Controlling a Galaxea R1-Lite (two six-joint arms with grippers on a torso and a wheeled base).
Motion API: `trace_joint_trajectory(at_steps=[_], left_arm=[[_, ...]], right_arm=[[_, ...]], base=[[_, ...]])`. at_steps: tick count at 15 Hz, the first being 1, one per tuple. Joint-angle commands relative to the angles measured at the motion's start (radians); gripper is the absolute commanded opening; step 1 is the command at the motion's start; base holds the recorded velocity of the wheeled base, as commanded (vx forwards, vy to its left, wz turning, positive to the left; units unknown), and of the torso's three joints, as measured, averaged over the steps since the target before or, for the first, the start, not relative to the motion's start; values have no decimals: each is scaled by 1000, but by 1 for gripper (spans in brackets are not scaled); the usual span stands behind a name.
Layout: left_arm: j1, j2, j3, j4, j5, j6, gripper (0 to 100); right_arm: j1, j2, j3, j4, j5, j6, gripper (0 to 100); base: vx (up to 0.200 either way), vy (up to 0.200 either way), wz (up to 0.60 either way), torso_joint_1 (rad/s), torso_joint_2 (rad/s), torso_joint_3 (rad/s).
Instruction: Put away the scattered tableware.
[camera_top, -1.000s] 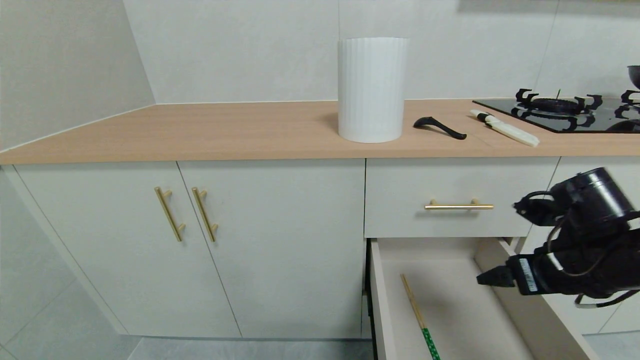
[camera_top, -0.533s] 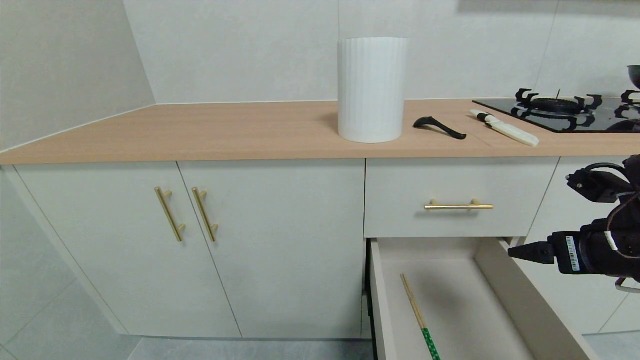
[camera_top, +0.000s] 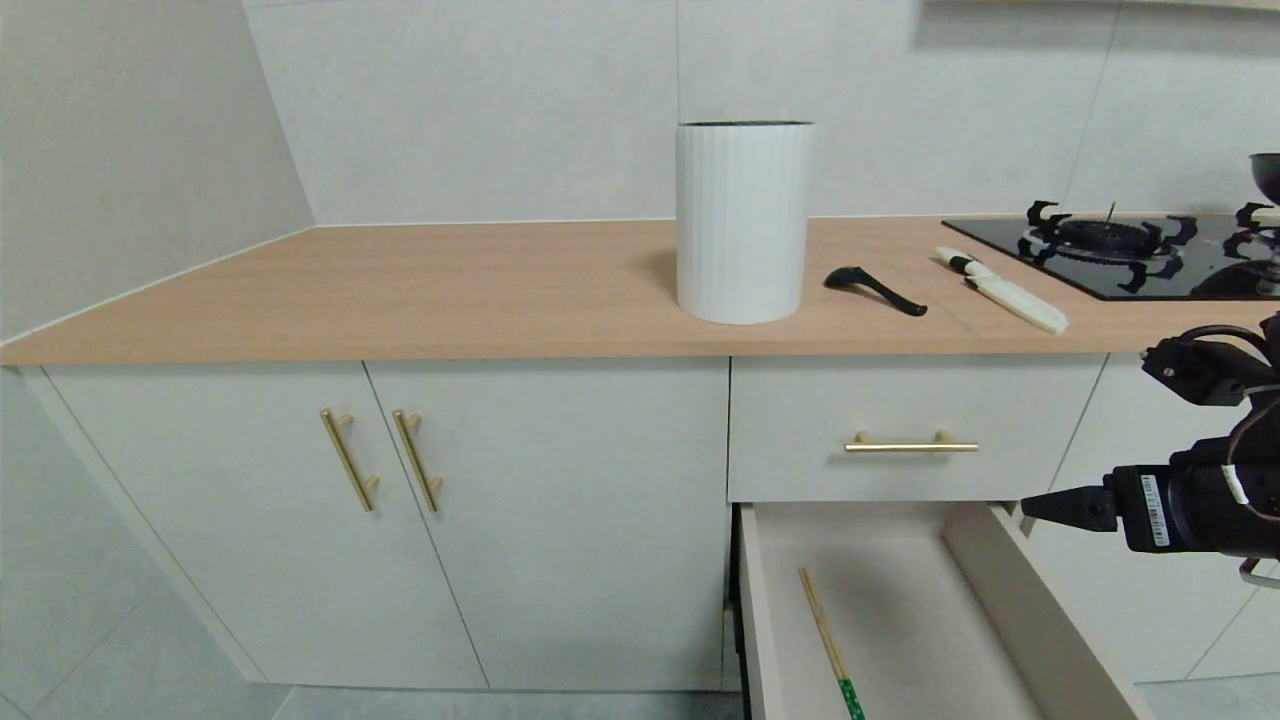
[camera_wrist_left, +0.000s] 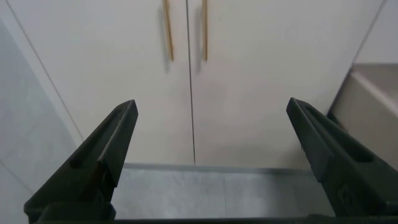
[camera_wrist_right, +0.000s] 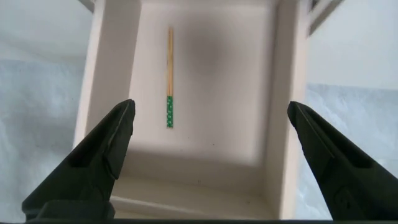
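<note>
The counter (camera_top: 400, 290) is running above the drawer (camera_top: 1010, 600), and its right end is passing out of the head view. The two doors (camera_top: 540, 520) with brass handles are standing just left of the drawer, their lower edges fully in view. The drawer itself is standing pulled out below a closed one; its front is falling outside the head view, and the right wrist view is cutting off its near corners.

The stove (camera_top: 1130, 250) is sitting on the counter above and to the right of the drawer, running off the edge, with a dark pot (camera_top: 1265, 175) showing only as a sliver. The white ribbed canister (camera_top: 741, 225) is standing above the drawer's left corner, its inside hidden.

The right gripper (camera_wrist_right: 210, 107) is hanging over the drawer toward its right wall, fingers spread wide and holding nothing. The left gripper (camera_wrist_left: 211, 104) is facing the doors left of the drawer, likewise spread and holding nothing.

The white knife (camera_top: 1003, 290) with a black band is lying on the counter above the drawer's right side, and the black spoon (camera_top: 875, 287) above its middle.

The chopsticks (camera_wrist_right: 169, 74) are lying inside the drawer along its left wall: pale wood with a green dotted end. Whether one stick or two pressed together is hard to make out.
</note>
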Motion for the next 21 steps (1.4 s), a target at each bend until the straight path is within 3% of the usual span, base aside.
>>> trace_joint_trajectory(at_steps=[1,16,19,21], left_arm=[[1,0,0,0,0,0,100],[1,0,0,0,0,0,100],[1,0,0,0,0,0,100],[1,0,0,0,0,0,100]], right_arm=[[0,2,2,0,0,1,100],[5,19,11,-1,0,-5,100],[5,23,31,-6,-8,-101,100],[-6,76,-1,-152,2,-117,100]], base=[[0,0,0,105,-520,-295],[0,0,0,197,-484,-293],[0,0,0,105,-222,-124],[0,0,0,13,-33,-25]])
